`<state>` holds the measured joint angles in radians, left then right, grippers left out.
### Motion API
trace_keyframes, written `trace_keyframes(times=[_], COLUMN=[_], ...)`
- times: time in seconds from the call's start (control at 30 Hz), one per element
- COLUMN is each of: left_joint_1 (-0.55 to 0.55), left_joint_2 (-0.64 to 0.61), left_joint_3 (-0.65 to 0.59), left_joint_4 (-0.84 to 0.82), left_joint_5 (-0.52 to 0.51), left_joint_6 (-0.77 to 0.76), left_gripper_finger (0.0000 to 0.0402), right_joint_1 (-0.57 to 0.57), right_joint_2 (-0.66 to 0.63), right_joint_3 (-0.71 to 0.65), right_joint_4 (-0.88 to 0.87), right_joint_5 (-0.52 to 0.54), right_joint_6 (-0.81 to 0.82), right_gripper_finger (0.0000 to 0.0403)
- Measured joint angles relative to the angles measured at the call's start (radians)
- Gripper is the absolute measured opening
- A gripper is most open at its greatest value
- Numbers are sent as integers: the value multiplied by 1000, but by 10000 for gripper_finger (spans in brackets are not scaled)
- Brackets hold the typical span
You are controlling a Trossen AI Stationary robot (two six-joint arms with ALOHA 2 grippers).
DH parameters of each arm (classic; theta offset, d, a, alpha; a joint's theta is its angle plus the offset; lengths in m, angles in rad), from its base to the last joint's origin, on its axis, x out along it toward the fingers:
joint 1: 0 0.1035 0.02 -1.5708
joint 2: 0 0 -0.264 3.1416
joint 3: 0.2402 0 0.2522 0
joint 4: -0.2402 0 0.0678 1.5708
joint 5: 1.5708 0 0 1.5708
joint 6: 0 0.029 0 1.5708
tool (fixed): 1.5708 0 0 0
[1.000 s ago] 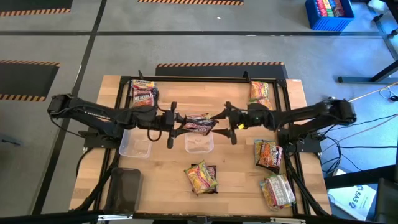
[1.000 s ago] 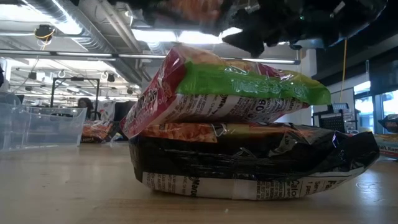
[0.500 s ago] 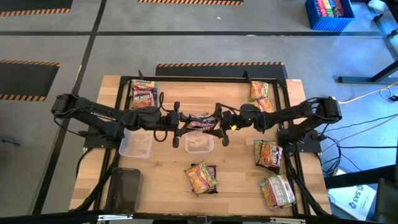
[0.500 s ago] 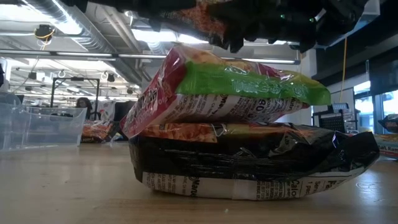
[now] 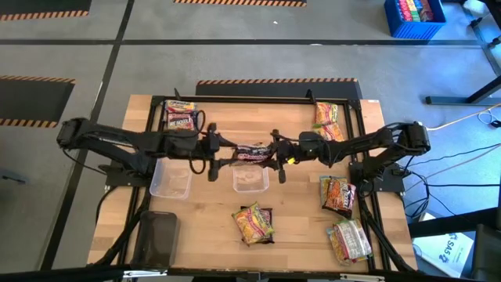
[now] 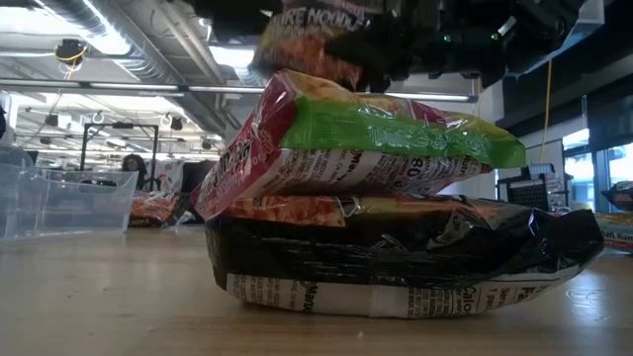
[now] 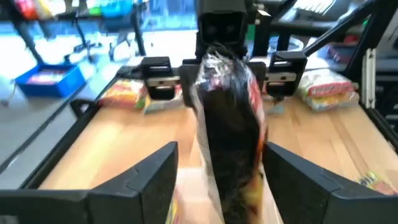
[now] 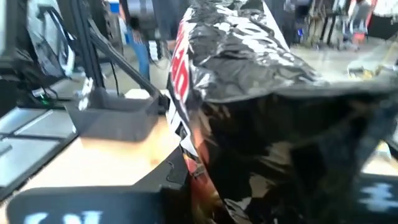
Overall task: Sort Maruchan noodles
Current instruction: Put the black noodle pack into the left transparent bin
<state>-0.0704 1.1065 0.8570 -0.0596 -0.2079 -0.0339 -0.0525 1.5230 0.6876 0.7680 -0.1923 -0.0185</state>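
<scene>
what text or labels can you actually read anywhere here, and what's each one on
"RE NOOD", cut off: dark noodle packet held above the table, low view.
"Maruc", sideways, partly legible: red end of the top packet in the stack.
White strip of the black bottom packet: print too blurred to read.
Sign at the high view's lower right corner: too small.

Two clear plastic trays (image 5: 171, 181) (image 5: 250, 180) mid-table, a dark tray (image 5: 157, 239) nearby, blue crate (image 5: 413, 17) on the floor.

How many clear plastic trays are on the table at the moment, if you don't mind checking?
2. One tray sits below the left arm; the other tray lies mid-table, under the held packet. More may be hidden beneath the arms.
</scene>
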Motion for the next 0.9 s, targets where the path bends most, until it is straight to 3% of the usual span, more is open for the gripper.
trace_keyframes(times=[0.13, 0.33, 0.57, 0.9], left_joint_1=[0, 1, 27, 79], left_joint_2=[-6, 76, 164, 269], left_joint_3=[125, 254, 294, 300], left_joint_4=[-196, -348, -387, -390], left_joint_5=[0, 6, 55, 172], left_joint_6=[-17, -4, 10, -16], left_gripper_finger=[238, 237, 237, 236], right_joint_1=[0, 0, 1, 1], right_joint_2=[1, 68, 143, 146], right_joint_3=[40, 141, 210, 231], right_joint_4=[-119, -256, -284, -297], right_joint_5=[51, 75, 67, 51], right_joint_6=[-11, -15, -14, -14], right_gripper_finger=[96, 96, 96, 96])
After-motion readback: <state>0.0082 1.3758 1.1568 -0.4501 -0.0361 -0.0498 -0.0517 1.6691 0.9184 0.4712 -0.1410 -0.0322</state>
